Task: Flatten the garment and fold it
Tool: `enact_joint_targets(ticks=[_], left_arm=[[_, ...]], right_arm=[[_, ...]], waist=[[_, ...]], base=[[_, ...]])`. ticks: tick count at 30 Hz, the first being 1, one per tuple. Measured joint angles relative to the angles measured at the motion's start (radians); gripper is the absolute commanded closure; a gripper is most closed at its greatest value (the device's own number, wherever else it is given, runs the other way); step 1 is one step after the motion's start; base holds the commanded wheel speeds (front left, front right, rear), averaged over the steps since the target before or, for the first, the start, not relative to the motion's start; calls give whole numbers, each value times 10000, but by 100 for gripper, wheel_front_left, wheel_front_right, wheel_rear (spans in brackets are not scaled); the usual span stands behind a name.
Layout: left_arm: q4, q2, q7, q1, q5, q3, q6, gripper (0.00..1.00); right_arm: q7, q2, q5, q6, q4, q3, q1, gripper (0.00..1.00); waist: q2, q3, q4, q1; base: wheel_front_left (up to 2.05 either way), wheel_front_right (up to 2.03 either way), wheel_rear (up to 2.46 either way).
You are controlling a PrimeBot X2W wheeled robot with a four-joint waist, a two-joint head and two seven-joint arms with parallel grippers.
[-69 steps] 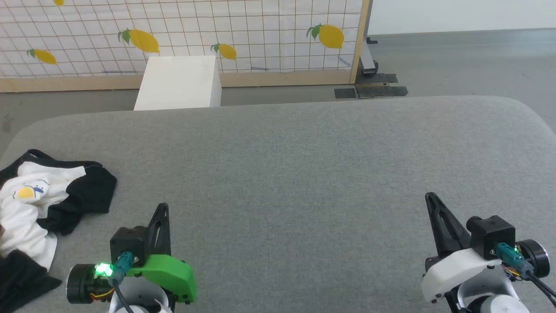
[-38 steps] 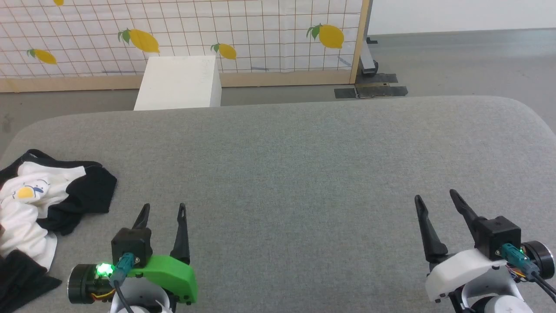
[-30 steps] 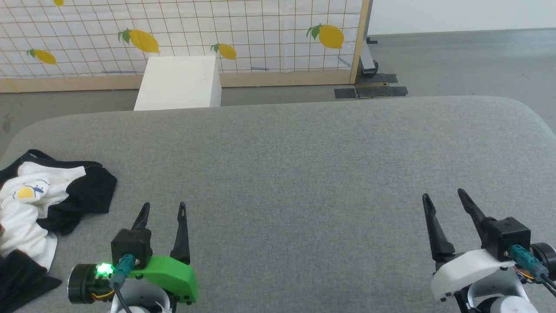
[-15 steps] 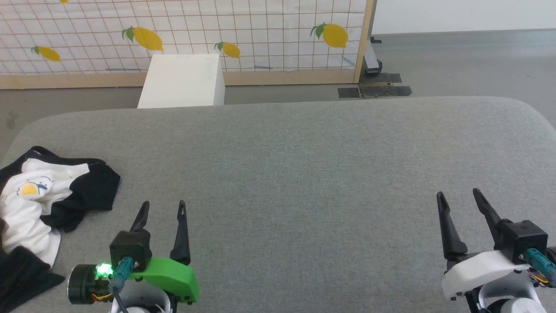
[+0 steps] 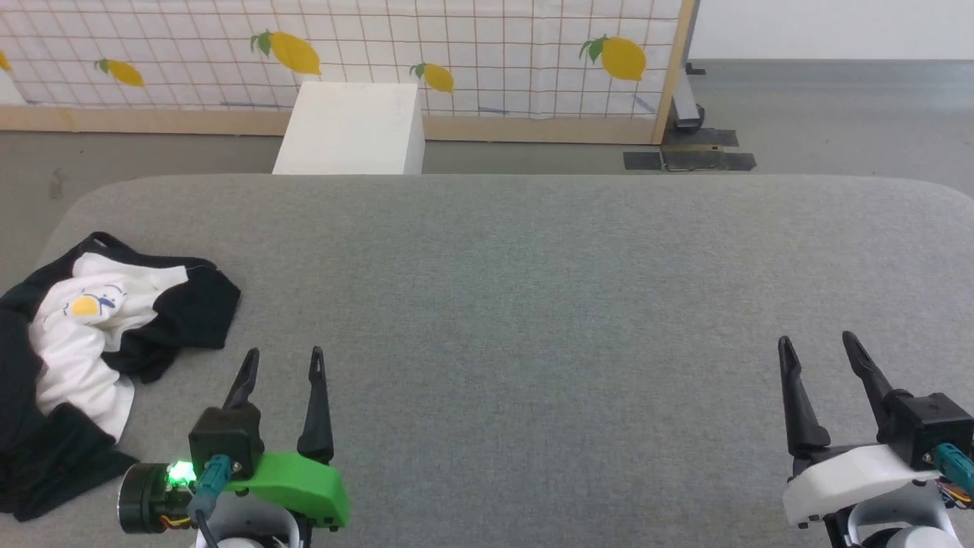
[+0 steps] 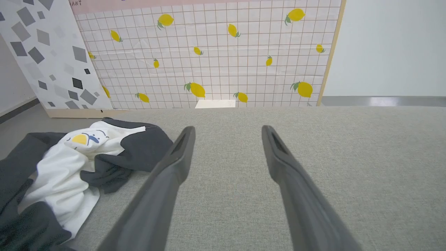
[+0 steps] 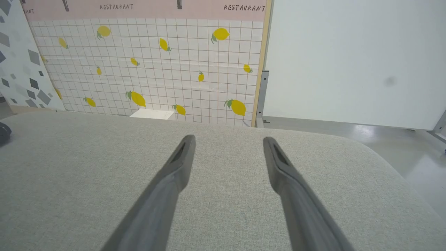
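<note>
**Garment not picked up yet: reach left, pinch one layer**

The garment (image 5: 76, 365) lies in a crumpled heap at the far left of the grey pad (image 5: 533, 289). Its print (image 5: 85, 306) faces up and a black sleeve (image 5: 194, 316) flops toward the middle. The near-left part sits close to the pad's edge.

The left gripper (image 5: 283, 352) is just right of the heap, clear of the cloth, with fingers apart and nothing between them. The right gripper (image 5: 814, 339) is well apart at the far right, also spread and empty.

My take on the step:
- This is the left arm's job, since the right probably can't reach from there.
- Go in low along the pad and take the black sleeve edge nearest the fingers.
- Pinch a single layer. Grabbing the bunch probably just drags the clump along unopened.
- Pull toward the pad's centre and away from the edge, so the cloth doesn't slide off.
- Once it's central, the right gripper takes a second point (shoulder or hem) and the two spread it flat.
</note>
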Motion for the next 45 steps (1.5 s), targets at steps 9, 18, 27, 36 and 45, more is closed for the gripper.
enact_joint_targets(ticks=[9, 18, 27, 36, 45], left_arm=[[0, 0, -182, 103, -35, -75, 75, 0], [2, 0, -362, 192, -151, -163, 163, 0], [-13, 0, -552, 245, -224, -167, 286, 0], [-111, 0, -752, 335, -525, -238, 518, 0], [-88, 0, -959, 349, -616, -299, 619, 0]], right_arm=[[-178, 0, -40, 0, -8, -29, 18, 0], [-345, 0, -69, 0, 50, 84, 19, 0], [-545, 0, -82, 0, 157, 343, 12, 0], [-713, 2, -188, 0, 464, 631, -39, 0], [-895, 4, -249, 0, 560, 656, -103, 0]], waist=[[0, -16, 483, 0], [0, -28, 1041, 1], [0, -29, 1621, 0], [0, 78, 2279, 0], [0, 147, 2968, 0]], base=[[0, 0, 0], [0, 0, 0], [0, 0, 0], [0, 0, 0], [0, 0, 0]])
